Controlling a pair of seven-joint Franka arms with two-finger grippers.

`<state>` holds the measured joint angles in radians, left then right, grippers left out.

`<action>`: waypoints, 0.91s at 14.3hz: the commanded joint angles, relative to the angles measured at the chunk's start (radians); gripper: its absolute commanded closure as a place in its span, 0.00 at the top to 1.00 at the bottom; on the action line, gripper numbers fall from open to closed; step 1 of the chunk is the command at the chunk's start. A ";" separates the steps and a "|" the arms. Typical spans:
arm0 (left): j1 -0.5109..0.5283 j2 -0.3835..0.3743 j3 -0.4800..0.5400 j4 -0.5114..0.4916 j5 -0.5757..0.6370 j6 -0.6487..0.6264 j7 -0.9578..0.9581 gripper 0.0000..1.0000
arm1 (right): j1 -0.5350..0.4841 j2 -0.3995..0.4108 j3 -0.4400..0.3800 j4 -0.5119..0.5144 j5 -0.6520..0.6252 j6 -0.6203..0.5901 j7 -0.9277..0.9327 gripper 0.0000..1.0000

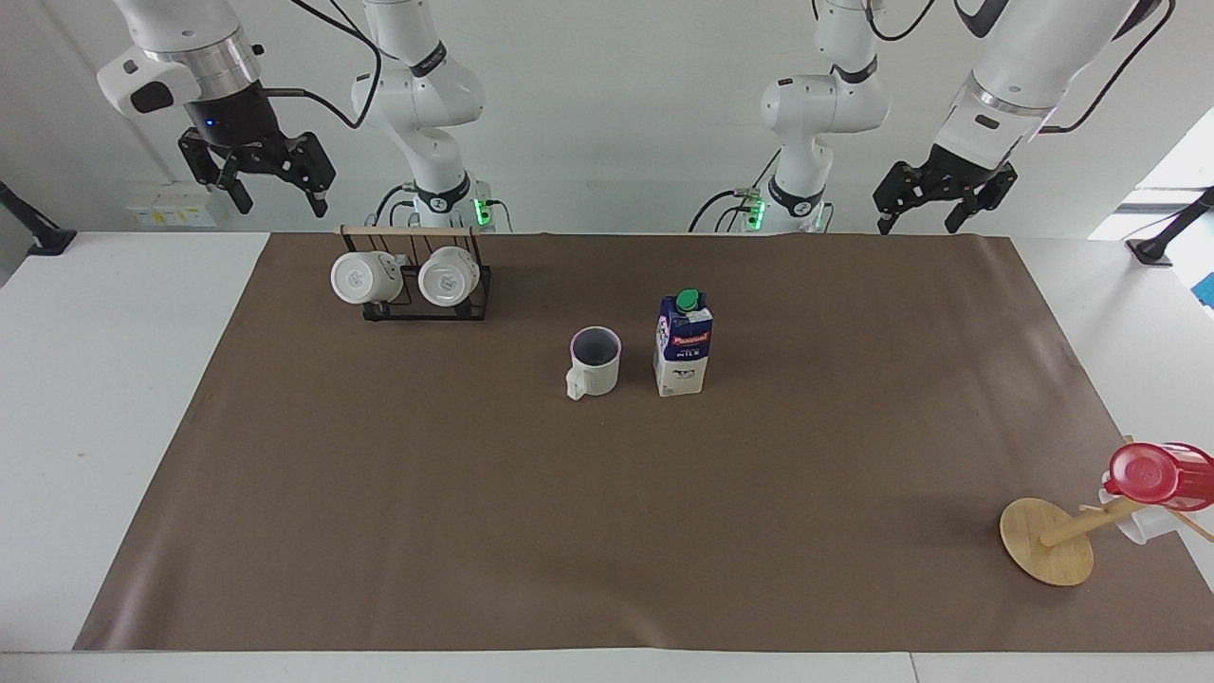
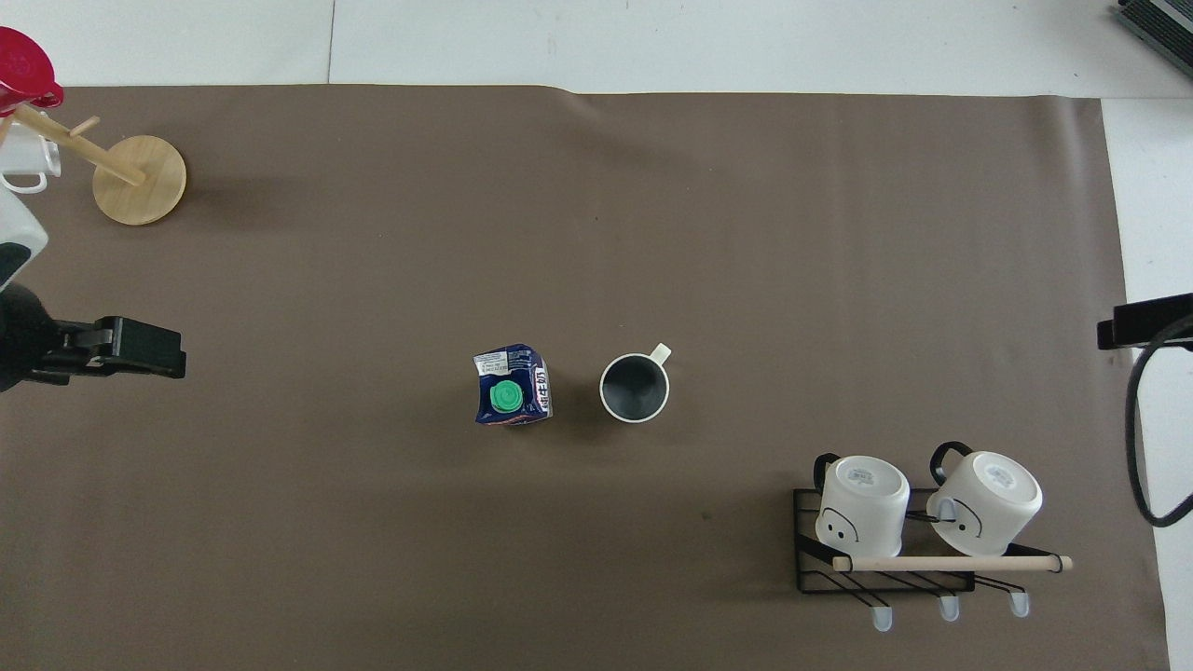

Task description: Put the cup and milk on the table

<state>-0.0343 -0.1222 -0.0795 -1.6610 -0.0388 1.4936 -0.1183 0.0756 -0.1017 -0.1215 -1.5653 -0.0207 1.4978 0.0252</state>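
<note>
the cup (image 1: pixel 595 361) and milk carton (image 1: pixel 683 343), lettered "milk", stand upright side by side mid-table (image 1: pixel 114 398), the carton at the cup's 3 o'clock in the facing view, nothing crowding them. black wire mug rack (image 1: pixel 427 285) at 11 o'clock, wooden mug tree (image 1: pixel 1048 541) at 4. left gripper (image 1: pixel 934 199) and right gripper (image 1: pixel 275 185) hang raised, jaws apart.

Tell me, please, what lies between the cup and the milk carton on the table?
Nothing: only bare brown sheet separates the cup from the milk, shown clearly in the overhead view.
</note>
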 commanded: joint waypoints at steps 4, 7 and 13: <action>0.030 -0.014 -0.008 -0.002 -0.006 -0.015 0.043 1.00 | -0.003 -0.004 -0.001 0.002 0.019 -0.014 -0.028 1.00; 0.031 -0.016 -0.006 -0.005 -0.003 -0.012 0.080 1.00 | -0.003 -0.004 -0.001 0.002 0.019 -0.014 -0.028 1.00; 0.051 -0.022 -0.008 -0.014 -0.003 -0.004 0.085 1.00 | -0.003 -0.004 -0.001 0.002 0.019 -0.014 -0.028 1.00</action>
<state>-0.0134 -0.1224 -0.0775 -1.6611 -0.0386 1.4931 -0.0573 0.0756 -0.1017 -0.1215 -1.5653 -0.0207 1.4978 0.0252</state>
